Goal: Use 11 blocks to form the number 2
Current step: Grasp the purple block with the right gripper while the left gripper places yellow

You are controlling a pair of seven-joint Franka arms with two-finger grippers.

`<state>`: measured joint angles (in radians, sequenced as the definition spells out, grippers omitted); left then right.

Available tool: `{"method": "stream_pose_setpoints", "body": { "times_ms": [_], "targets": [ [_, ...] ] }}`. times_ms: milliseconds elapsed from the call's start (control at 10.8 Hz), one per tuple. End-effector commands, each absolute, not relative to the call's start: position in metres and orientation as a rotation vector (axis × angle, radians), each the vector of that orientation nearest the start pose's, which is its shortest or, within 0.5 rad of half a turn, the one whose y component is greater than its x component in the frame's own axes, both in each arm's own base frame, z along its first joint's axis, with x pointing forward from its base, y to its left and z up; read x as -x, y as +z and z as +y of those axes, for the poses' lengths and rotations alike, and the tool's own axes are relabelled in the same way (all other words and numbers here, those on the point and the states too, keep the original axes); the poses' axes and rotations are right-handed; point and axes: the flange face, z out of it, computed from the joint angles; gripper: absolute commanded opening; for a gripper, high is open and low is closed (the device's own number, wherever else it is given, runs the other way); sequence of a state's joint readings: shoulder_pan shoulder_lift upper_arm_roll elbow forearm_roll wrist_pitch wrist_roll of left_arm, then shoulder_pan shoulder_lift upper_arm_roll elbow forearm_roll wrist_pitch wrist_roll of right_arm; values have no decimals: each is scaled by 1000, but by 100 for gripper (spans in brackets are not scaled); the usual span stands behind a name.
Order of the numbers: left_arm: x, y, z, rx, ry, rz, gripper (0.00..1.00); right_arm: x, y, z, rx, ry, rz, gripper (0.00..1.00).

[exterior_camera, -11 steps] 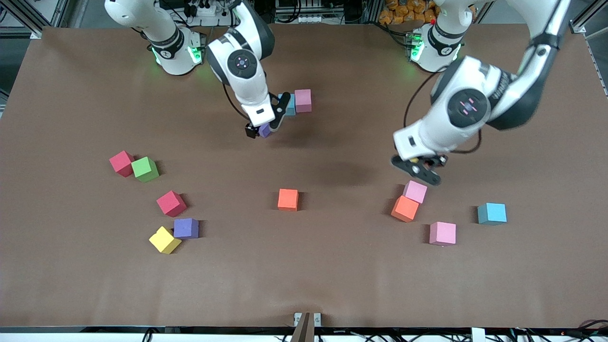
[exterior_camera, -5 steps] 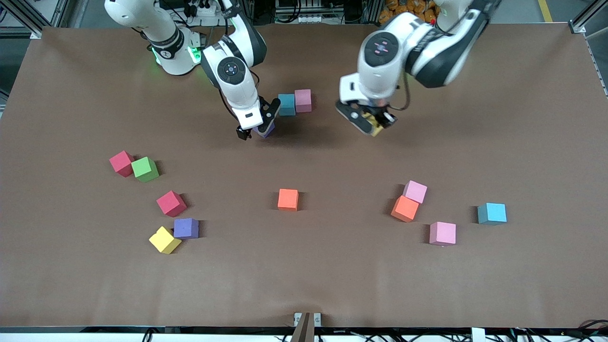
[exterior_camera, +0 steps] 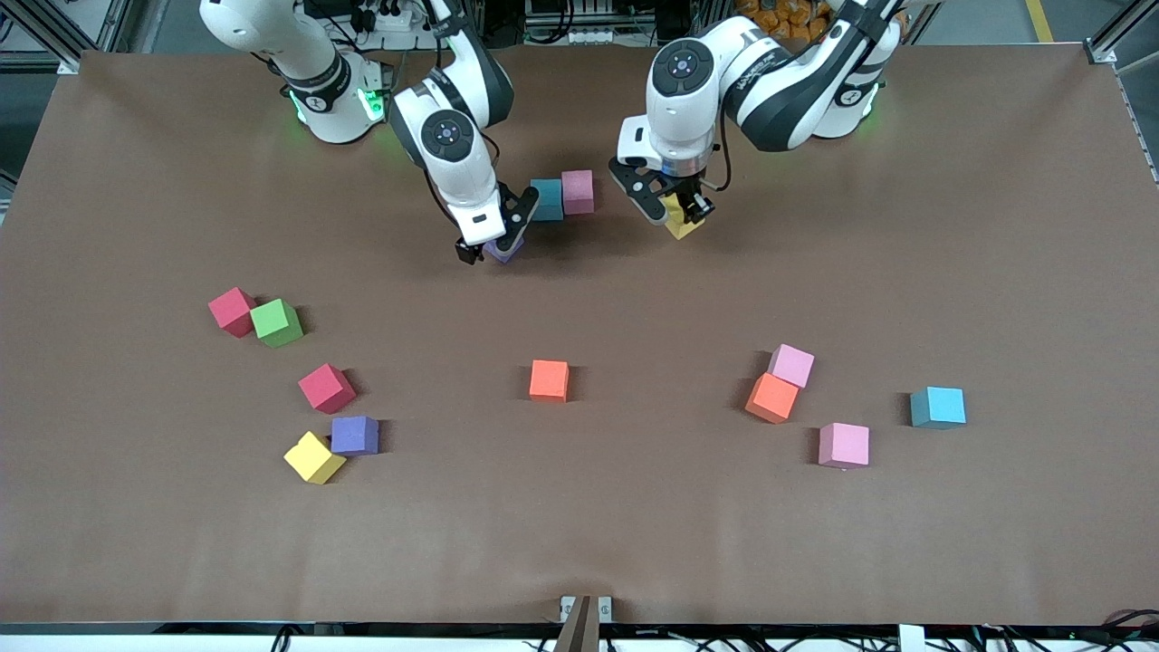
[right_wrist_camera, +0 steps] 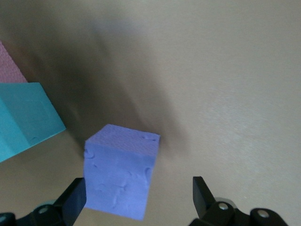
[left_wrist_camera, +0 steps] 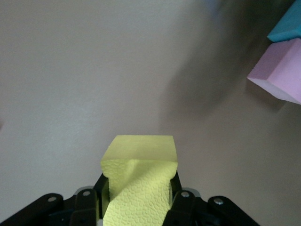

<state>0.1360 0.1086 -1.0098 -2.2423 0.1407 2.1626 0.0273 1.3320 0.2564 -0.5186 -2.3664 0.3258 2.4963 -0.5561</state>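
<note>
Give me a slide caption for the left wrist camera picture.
Left claw shut on a yellow block above the brown table, with pink and blue blocks nearby.

A brown table (exterior_camera: 634, 525) carries scattered foam cubes. At upper centre a teal cube (exterior_camera: 547, 200) touches a pink cube (exterior_camera: 578, 191), with a purple cube (exterior_camera: 502, 249) just below them. At the frame's left sit a red cube (exterior_camera: 232, 311) against a green cube (exterior_camera: 276, 322), another red (exterior_camera: 326, 388), then purple (exterior_camera: 354, 435) touching yellow (exterior_camera: 313, 457). An orange cube (exterior_camera: 549, 379) sits mid-frame; at the right are pink (exterior_camera: 791, 365) touching orange (exterior_camera: 771, 397), pink (exterior_camera: 843, 445) and blue (exterior_camera: 937, 407)
</note>
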Motion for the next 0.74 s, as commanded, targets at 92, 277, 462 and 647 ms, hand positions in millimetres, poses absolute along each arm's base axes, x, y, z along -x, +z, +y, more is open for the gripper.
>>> {"method": "stream_pose_setpoints", "body": {
  "times_ms": [92, 277, 462, 647],
  "targets": [
    [-302, 324, -410, 2594, 163, 1620, 29, -337, 213, 363, 2639, 137, -1541, 100],
    [-285, 316, -423, 2520, 167, 1709, 29, -333, 209, 363, 2642, 148, -1525, 100],
    [-278, 305, -430, 2468, 174, 1780, 29, -332, 206, 360, 2654, 141, -1489, 100],
    [-266, 297, -439, 2402, 160, 1857, 29, -331, 201, 357, 2663, 142, -1478, 100]
  ]
}}
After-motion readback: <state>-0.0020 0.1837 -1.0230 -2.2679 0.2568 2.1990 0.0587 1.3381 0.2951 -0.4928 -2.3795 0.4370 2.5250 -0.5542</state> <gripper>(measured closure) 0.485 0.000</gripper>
